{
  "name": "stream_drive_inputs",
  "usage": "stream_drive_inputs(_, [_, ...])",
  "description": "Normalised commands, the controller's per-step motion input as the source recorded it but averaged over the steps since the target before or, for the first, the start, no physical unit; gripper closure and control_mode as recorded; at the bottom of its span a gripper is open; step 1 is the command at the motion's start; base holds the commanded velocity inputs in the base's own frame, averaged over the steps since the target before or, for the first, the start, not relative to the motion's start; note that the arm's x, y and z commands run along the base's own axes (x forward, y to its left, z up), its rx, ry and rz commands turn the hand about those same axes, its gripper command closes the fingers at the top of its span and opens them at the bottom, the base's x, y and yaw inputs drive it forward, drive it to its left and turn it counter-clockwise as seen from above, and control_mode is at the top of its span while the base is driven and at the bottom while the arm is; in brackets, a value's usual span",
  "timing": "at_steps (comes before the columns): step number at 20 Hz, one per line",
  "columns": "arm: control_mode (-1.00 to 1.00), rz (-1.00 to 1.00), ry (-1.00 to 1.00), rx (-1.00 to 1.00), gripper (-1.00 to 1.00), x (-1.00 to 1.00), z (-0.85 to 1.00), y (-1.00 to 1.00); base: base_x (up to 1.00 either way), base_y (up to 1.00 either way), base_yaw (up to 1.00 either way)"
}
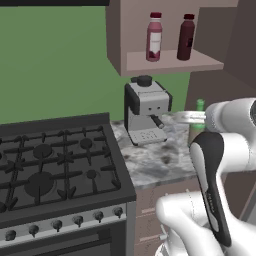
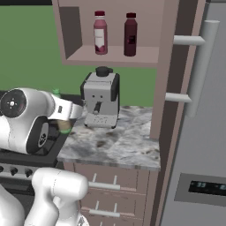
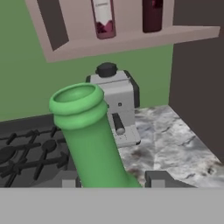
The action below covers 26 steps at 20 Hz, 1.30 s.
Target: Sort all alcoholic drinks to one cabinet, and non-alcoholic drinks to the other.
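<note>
Hand view looks up the neck of the green bottle (image 3: 89, 140), which rises from between the two dark finger tips (image 3: 153, 178) at the bottom of the picture. The gripper (image 3: 111, 183) is partly closed, and from how the bottle sits between the tips I'd say it has hold of the upper part, though the contact itself is hidden.

Going from big to small: the stove (image 1: 55, 165) lies to one side of the fingers, the marble counter (image 2: 123, 145) spreads below and ahead of them, and the coffee machine (image 2: 101, 101) stands just beyond. Well above the fingers, the open cabinet shelf (image 2: 119, 55) carries the pink bottle (image 2: 100, 33) and the dark maroon bottle (image 2: 130, 34), side by side.

So the soft drinks look sorted; the step in hand is carrying an alcoholic one. Next it needs lifting clear of the machine and taking to the other cabinet, kept upright.
</note>
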Motion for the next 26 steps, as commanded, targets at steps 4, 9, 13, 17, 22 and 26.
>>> stream_drive_inputs(4, [-1.00,0.00,0.00,0.00,1.00,-0.14,0.11,0.00,0.00,0.00,0.00])
stream_drive_inputs(9, [-1.00,0.00,-0.01,0.00,1.00,-0.12,0.08,0.00,0.00,0.00,0.00])
stream_drive_inputs(13, [-1.00,0.00,-0.02,0.00,1.00,-0.11,0.05,0.00,0.00,0.00,0.00])
stream_drive_inputs(17, [-1.00,0.00,-0.04,0.00,1.00,-0.15,0.04,-0.01,0.00,0.00,0.00])
stream_drive_inputs(22, [-1.00,0.00,-0.03,0.00,1.00,-0.19,0.02,-0.05,0.00,0.00,0.00])
stream_drive_inputs(26, [-1.00,0.00,-0.01,0.00,1.00,-0.18,0.00,-0.06,0.00,0.00,0.00])
